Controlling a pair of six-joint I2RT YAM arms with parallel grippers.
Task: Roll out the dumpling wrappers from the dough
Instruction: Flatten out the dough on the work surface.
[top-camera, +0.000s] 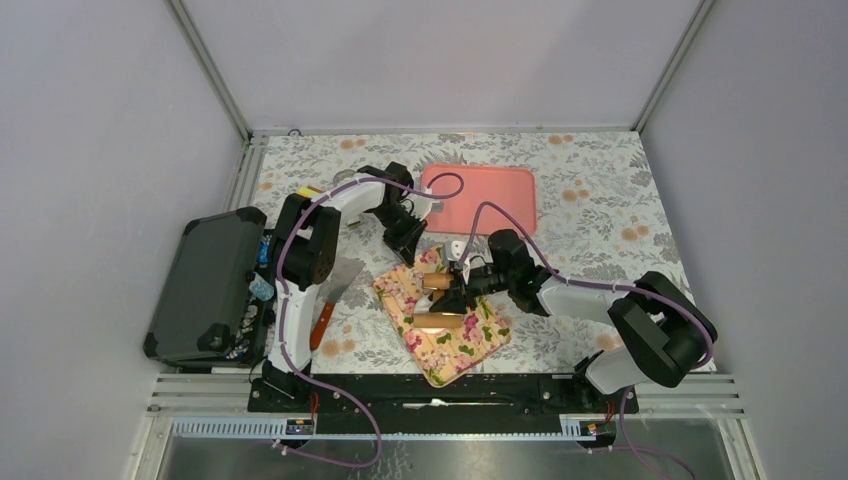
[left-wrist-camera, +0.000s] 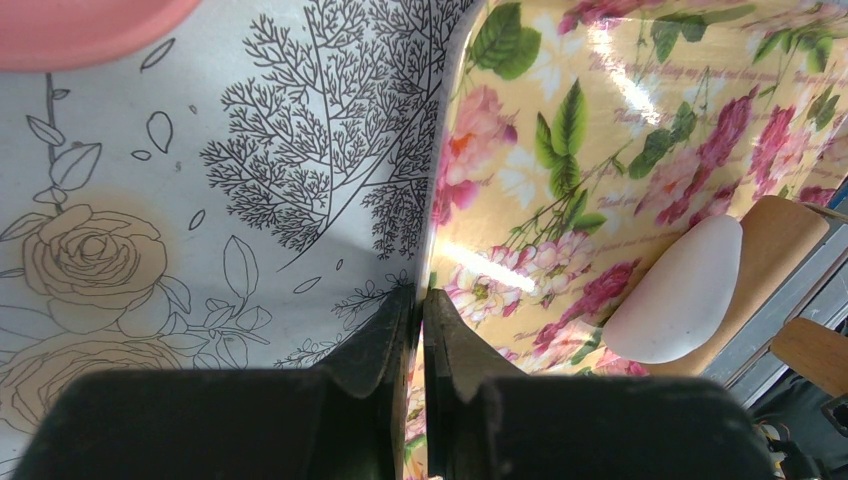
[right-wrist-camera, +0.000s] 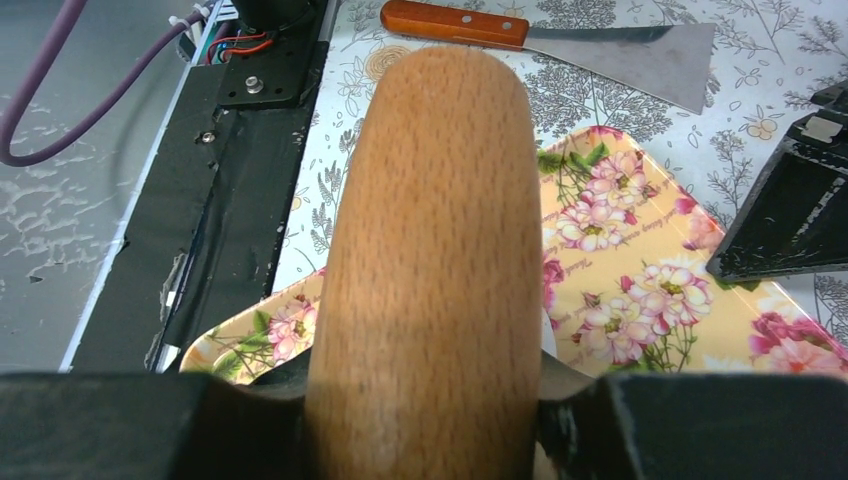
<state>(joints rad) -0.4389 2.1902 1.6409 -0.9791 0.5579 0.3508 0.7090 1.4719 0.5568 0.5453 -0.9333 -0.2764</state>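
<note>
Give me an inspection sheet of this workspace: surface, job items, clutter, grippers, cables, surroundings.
Surface: grey flower-print tablecloth, lying flat.
Job's things: white dough lump on the yellow rose-print tray, against the brown wooden rolling pin; cut wrappers: nothing seen.
Clutter: pink flat tray at the back; wood-handled metal scraper; black case at the left.
Grippers: left gripper shut on the yellow tray's rim; right gripper shut on the rolling pin.
Cables: purple cables along both arms.
Surroundings: plain grey walls.
</note>
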